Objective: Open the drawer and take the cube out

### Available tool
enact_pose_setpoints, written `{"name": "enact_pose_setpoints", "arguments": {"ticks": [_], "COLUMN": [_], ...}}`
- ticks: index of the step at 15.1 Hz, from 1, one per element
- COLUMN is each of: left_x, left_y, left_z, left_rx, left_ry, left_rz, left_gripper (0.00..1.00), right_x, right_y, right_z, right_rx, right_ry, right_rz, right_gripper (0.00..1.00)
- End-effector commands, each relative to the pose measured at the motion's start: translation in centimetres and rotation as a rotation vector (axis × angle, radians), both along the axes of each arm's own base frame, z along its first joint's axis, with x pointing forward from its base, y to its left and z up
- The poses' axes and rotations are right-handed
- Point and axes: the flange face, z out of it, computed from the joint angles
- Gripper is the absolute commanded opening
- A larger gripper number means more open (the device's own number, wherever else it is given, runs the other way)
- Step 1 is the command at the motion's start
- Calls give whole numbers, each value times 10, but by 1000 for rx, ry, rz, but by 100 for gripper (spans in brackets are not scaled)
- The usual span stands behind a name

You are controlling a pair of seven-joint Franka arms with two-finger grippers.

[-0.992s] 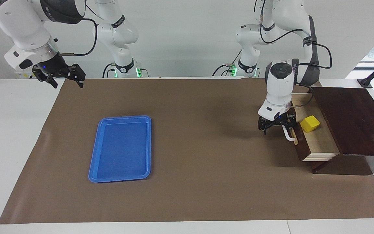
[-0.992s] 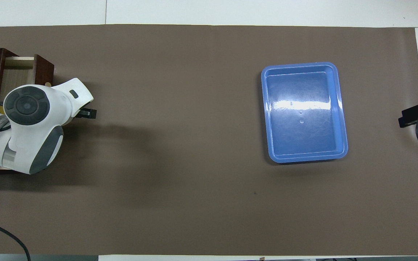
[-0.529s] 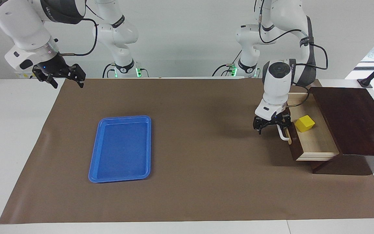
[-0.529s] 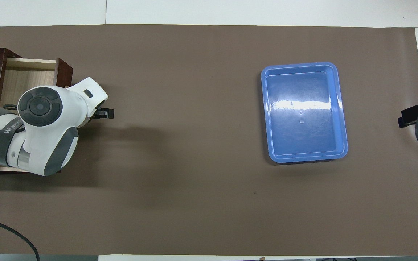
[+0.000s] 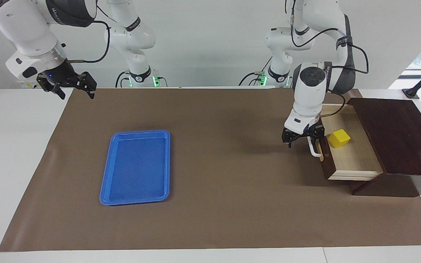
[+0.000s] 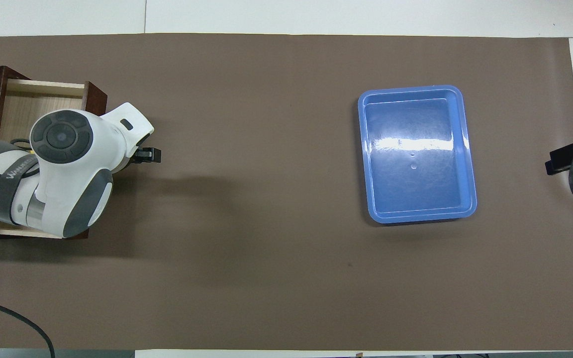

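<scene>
The drawer [image 5: 355, 160] stands pulled out of the dark wooden box [image 5: 397, 135] at the left arm's end of the table, its pale interior showing. The yellow cube [image 5: 339, 138] lies in the drawer, close to the drawer front. My left gripper [image 5: 303, 138] is low at the drawer front, open at the white bar handle [image 5: 315, 150]. In the overhead view the left arm [image 6: 62, 169] covers the cube and much of the drawer [image 6: 28, 102]. My right gripper [image 5: 72, 87] waits open and empty in the air over the mat's edge at the right arm's end.
A flat blue tray [image 5: 136, 167] lies on the brown mat toward the right arm's end, also in the overhead view [image 6: 416, 154]. The brown mat [image 5: 225, 182] spreads between tray and drawer.
My left gripper has drawn the handle toward the middle of the table. The drawer has slid further out of the box, and the cube has come along inside it. The right arm has not moved.
</scene>
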Motion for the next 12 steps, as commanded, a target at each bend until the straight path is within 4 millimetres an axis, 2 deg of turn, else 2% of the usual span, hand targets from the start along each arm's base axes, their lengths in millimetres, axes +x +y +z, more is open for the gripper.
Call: {"name": "enact_pose_setpoints", "arguments": {"ticks": [1, 2, 4, 7, 8, 10, 12], "left_x": [27, 28, 35, 39, 37, 30, 16], "left_y": [-1, 13, 66, 126, 139, 159, 162], "left_z": [56, 67, 79, 77, 77, 60, 40], "left_rx": [-52, -56, -73, -143, -143, -144, -150], "left_ry": [41, 36, 18, 24, 21, 12, -26], "left_rz": [89, 116, 196, 316, 334, 361, 362], "left_gripper": [100, 100, 100, 100, 100, 100, 100], "right_x": [-8, -8, -7, -9, -10, -19, -24], "right_y": [2, 2, 4, 2, 2, 4, 10], "right_z": [1, 1, 0, -2, -5, -16, -30], "right_rx": [7, 9, 9, 13, 17, 57, 71], "right_ry": [0, -1, -1, 8, 10, 22, -13], "right_rz": [-11, -11, -8, -10, -13, -35, -126], "right_gripper": [100, 100, 100, 100, 100, 100, 100]}}
